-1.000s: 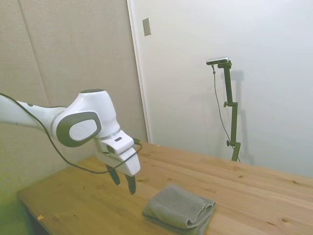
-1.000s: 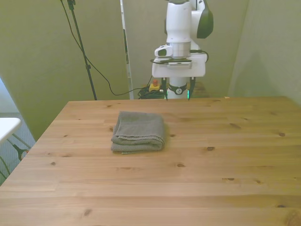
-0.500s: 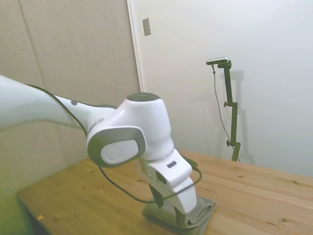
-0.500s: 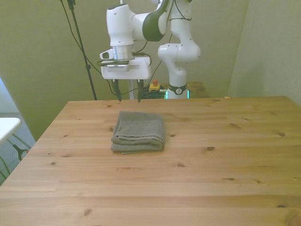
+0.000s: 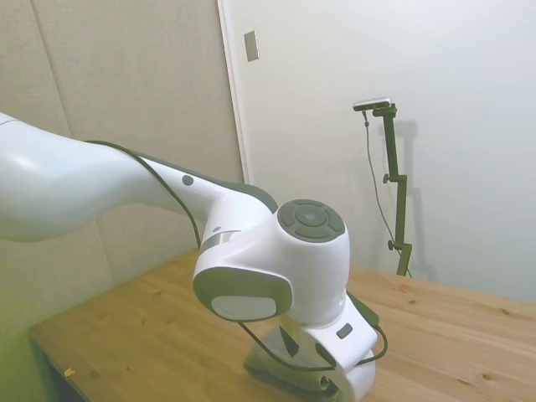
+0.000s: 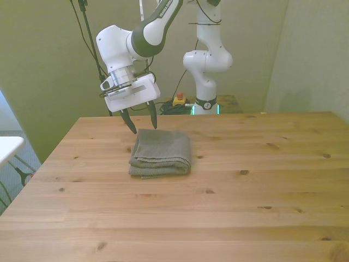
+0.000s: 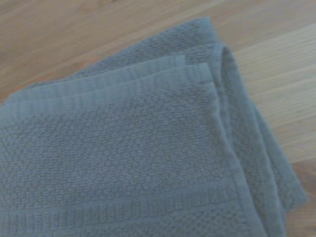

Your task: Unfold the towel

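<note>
The towel lies folded on the wooden tabletop, a thick grey pad of several stacked layers. In the front view it sits toward the front view's left of the tabletop's middle and nearer the far edge than the near one. Its layered edges show along the side facing the camera and along the side toward the front view's left, where the folds bulge slightly.

The gripper hangs just above the towel's far corner, the one toward the front view's left. Its two dark fingers are spread apart, holding nothing, and point downward with a slight tilt. The tips seem to be just short of the cloth, though from this angle it is hard to be sure that they are not brushing it.

From the side view the white arm fills most of the foreground and covers some of the towel; a good part of it still shows beneath the wrist section, resting on the tabletop. The fingers are partly hidden there.

The wrist view looks down at close range on one corner of the towel. Its woven terry texture and hemmed borders are plain, and at least three layers fan out at the corner, with bare wood beyond them.
</note>
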Available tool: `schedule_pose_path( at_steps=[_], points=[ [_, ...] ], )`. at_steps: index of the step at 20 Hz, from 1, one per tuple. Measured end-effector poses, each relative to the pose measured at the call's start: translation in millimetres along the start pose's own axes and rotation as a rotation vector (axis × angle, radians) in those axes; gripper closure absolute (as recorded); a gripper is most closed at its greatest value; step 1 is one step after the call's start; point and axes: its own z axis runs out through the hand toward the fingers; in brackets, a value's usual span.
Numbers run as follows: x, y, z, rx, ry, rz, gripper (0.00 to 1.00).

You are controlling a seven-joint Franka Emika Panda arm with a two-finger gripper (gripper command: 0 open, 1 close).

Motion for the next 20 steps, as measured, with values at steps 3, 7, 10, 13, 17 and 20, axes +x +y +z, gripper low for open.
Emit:
schedule_pose_path(
  at_steps=[3,7,10,13,17,20],
  points=[
    [-1,0,9,0.019,-0.038,-0.009,1.00],
    [1,2,20,0.023,-0.064,-0.002,1.00],
    [7,2,23,0.025,-0.068,-0.002,1.00],
    [9,1,24,0.041,-0.068,-0.021,1.00],
    [11,-1,23,0.046,-0.067,-0.032,1.00],
    [11,-1,24,0.046,-0.068,-0.036,1.00]
  ],
)
